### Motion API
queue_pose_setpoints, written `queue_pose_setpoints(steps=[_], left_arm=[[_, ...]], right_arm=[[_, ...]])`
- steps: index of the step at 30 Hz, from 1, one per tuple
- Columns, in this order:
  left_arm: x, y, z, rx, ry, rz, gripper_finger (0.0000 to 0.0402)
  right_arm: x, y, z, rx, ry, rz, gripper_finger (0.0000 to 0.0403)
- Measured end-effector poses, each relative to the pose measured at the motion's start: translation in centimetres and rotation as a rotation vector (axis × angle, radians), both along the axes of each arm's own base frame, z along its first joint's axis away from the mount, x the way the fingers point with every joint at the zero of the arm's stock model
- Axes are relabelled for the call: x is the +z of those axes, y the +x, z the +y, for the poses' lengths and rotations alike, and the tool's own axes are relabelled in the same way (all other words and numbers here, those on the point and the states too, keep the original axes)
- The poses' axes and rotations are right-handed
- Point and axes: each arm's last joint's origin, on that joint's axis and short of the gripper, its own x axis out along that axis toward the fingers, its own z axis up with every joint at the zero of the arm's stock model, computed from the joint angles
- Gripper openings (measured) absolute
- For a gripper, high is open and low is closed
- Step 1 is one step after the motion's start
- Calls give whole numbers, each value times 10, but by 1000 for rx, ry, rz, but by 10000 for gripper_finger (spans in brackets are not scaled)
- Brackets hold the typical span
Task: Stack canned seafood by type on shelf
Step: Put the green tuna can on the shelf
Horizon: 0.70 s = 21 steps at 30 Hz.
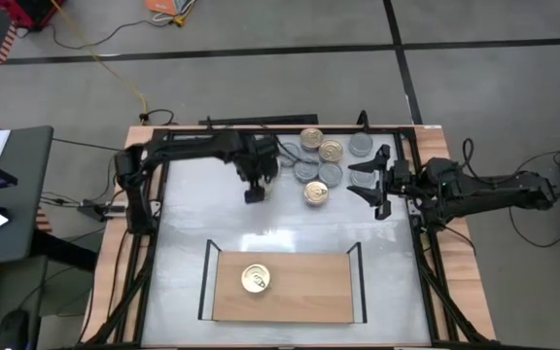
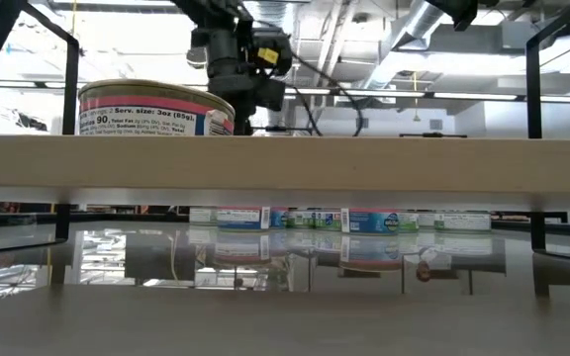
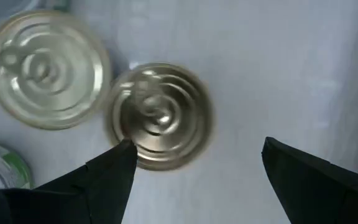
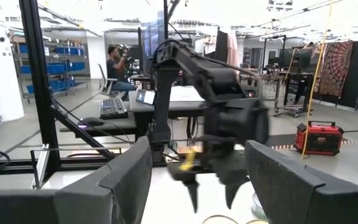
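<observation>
One gold-lidded can (image 1: 255,279) stands on the wooden shelf (image 1: 309,292) near the table's front; the low view shows its pink label (image 2: 156,111). Several more cans of seafood (image 1: 321,163), gold and grey lids, sit clustered on the white table at the far side. My left gripper (image 1: 254,192) points down just left of that cluster, open and empty. In its wrist view, its fingers (image 3: 114,177) stand beside a gold can (image 3: 160,115), not around it. My right gripper (image 1: 371,185) hangs level at the cluster's right, open and empty.
Black frame rails (image 1: 154,224) run along the table's left and right edges. The shelf has thin black uprights (image 1: 205,282) at both ends. Bare white tabletop (image 1: 290,228) lies between the cluster and the shelf. A person sits at a desk (image 4: 114,62) far behind.
</observation>
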Motion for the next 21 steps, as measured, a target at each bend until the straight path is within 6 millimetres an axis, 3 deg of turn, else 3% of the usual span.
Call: queue_pose_setpoints(steps=[6,9,18,21], left_arm=[[-18,-16,30,82,-32,-33,334],[-18,-25,42,115,-2,-72,334],[11,-59,61,194,88,-224,334],[12,-77,62,245,131,-262,334]], right_arm=[[-1,0,0,2,10,9,282],[-2,1,0,2,13,13,282],[-2,1,0,2,17,11,282],[-1,1,0,2,17,11,282]])
